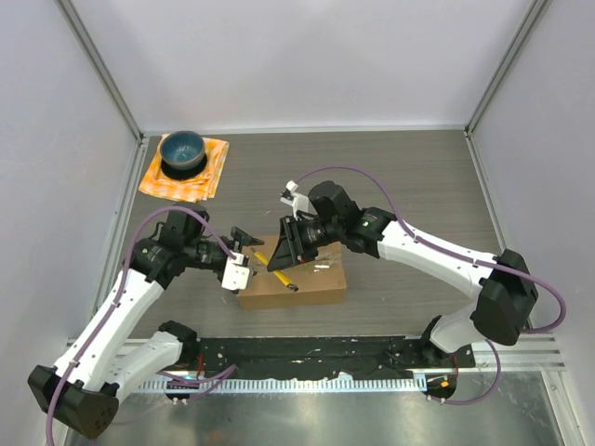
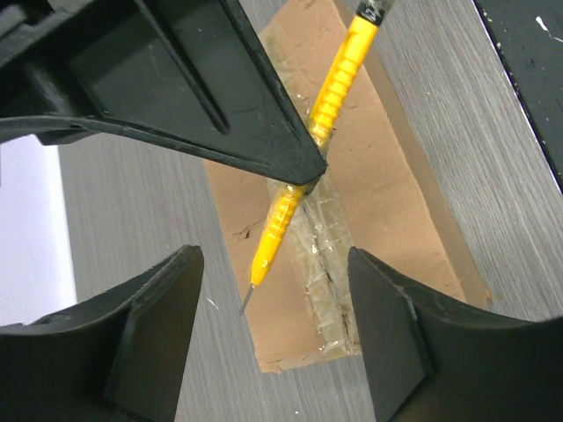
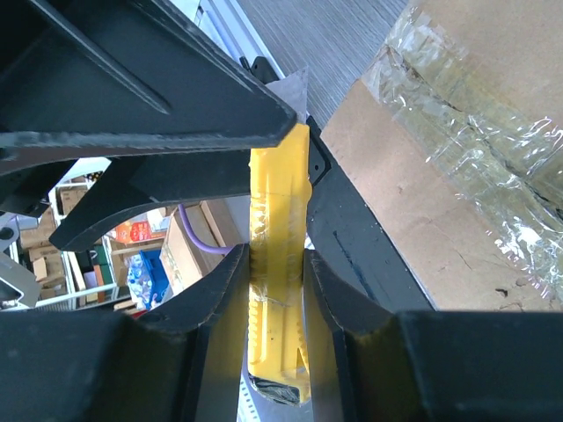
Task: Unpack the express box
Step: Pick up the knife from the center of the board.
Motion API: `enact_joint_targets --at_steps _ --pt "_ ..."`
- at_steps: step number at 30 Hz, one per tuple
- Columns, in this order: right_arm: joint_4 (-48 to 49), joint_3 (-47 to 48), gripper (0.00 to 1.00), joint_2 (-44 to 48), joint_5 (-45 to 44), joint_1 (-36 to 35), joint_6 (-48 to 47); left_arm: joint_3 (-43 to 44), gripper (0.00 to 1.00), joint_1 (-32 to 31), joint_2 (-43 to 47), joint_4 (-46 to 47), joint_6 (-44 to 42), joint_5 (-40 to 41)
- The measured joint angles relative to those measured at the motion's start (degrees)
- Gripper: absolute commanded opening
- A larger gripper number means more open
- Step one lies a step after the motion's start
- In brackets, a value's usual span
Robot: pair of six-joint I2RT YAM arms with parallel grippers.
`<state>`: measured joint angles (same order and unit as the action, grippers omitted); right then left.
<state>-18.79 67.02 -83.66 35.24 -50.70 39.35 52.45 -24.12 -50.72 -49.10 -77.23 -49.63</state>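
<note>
The express box (image 1: 307, 283) is a brown carton lying flat on the table, with clear shiny tape (image 2: 327, 264) along its top seam. My right gripper (image 1: 284, 249) is shut on a yellow utility knife (image 3: 277, 264) and holds it slanted over the box's left end. The short blade (image 2: 246, 301) points toward the open fingers of my left gripper, in the air above the box. My left gripper (image 2: 274, 330) is open and empty, just above the box's left end, its fingers (image 2: 149, 334) straddling the end of the taped seam. The box also shows in the right wrist view (image 3: 440, 202).
An orange cloth (image 1: 186, 170) with a blue bowl (image 1: 182, 149) lies at the back left. The two grippers are very close together over the box's left end. White walls enclose the table on three sides.
</note>
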Motion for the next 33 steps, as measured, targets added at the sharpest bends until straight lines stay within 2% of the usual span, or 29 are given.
enact_joint_targets --at_steps 8,11,17,19,20,21,24,26,27,30,32,33 --pt "0.5 1.0 0.23 -1.1 1.3 -0.1 0.1 0.0 0.59 -0.8 -1.3 -1.7 -1.8 1.1" --pt "0.9 1.3 0.23 -1.6 1.6 -0.1 0.1 0.0 0.52 -1.1 -1.6 -1.6 -1.4 1.2" --pt "1.0 1.9 0.23 -2.0 2.2 -0.1 0.1 0.8 0.32 -1.4 -2.6 -1.7 -1.3 2.1" --pt "1.0 2.0 0.23 -2.0 2.4 -0.1 0.1 1.2 0.18 -1.4 -2.6 -1.7 -1.4 2.4" --pt "1.0 2.0 0.23 -2.1 2.5 -0.1 0.1 1.2 0.03 -1.4 -2.6 -1.7 -1.4 2.6" --pt "1.0 2.1 0.23 -2.2 2.6 -0.1 0.1 1.2 0.00 -1.4 -2.6 -1.8 -1.7 2.8" --pt "1.0 2.2 0.24 -2.4 2.8 0.2 0.3 1.1 0.00 -1.7 -2.5 -3.7 -2.7 3.9" --pt "1.0 2.2 0.30 -2.5 2.8 0.1 0.3 1.1 0.00 -1.8 -2.5 -4.0 -2.8 4.1" --pt "1.0 2.3 0.44 -2.6 2.8 0.1 0.3 1.1 0.00 -1.8 -2.5 -4.0 -2.5 4.2" --pt "0.8 2.8 0.71 -2.6 2.3 0.1 -0.3 1.1 0.00 -1.9 -2.5 -3.6 -0.3 4.5" --pt "-0.3 4.0 0.83 -2.6 1.0 0.5 -1.8 1.1 0.00 -2.0 -2.7 -2.3 3.3 4.6" --pt "-1.0 4.9 0.93 -2.6 0.4 0.8 -3.0 1.1 0.00 -2.0 -2.9 -1.6 4.9 4.7"
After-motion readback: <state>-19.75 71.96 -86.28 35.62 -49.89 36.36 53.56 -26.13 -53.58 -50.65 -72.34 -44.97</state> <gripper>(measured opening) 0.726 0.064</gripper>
